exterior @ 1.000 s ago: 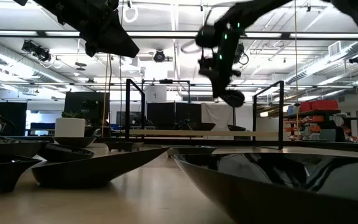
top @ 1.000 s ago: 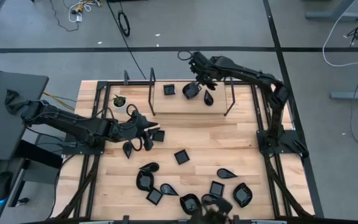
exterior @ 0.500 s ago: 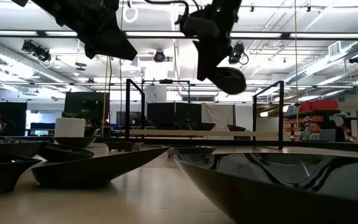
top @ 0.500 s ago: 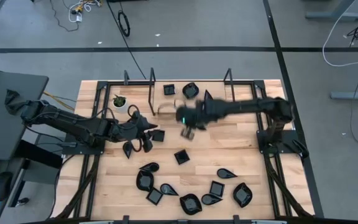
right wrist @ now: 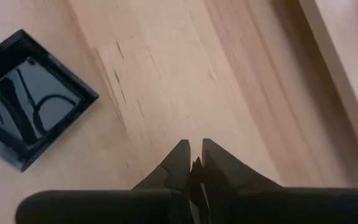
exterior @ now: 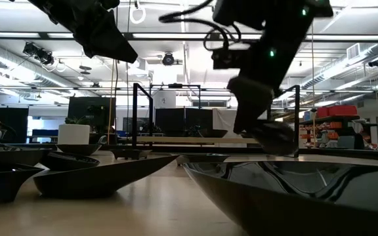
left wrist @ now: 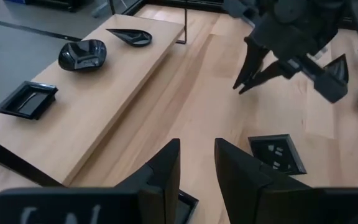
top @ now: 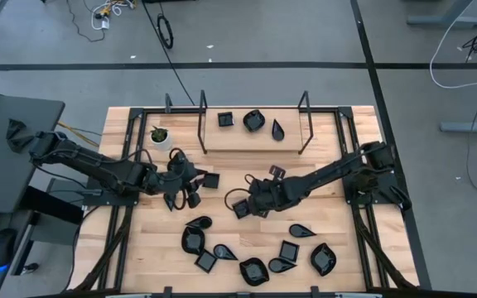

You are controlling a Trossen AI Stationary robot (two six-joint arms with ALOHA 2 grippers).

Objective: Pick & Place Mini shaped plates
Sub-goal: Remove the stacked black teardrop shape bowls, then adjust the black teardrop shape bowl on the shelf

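Now we see the right end effector (top: 240, 201) low over the middle of the bench (top: 321, 203), its fingers (right wrist: 180, 163) pinched nearly together with nothing between them. A square plate (right wrist: 25, 99) lies flat on the wood just beside its tips, not touched; in the high view that plate (top: 240, 209) is partly hidden under the end effector.

Our left end effector (left wrist: 196, 168) hovers over the left half of the bench, its two fingers (left wrist: 166, 168) parted by a narrow gap and holding nothing we can make out. A teardrop plate (top: 170, 199) shows close under it. A further square plate (left wrist: 277, 153) rests on the wood just beyond its fingertips.

Farther from both end effectors, on the raised wooden shelf (top: 230, 136) at the back of the bench, three plates sit in a row: a square one (top: 225, 119), a rounded one (top: 253, 120) and a teardrop one (top: 278, 129). A loose cluster of plates (top: 255, 252) lies along the front edge, on the near side of the right end effector. A small white pot with a plant (top: 160, 135) stands at the back, behind the left end effector.
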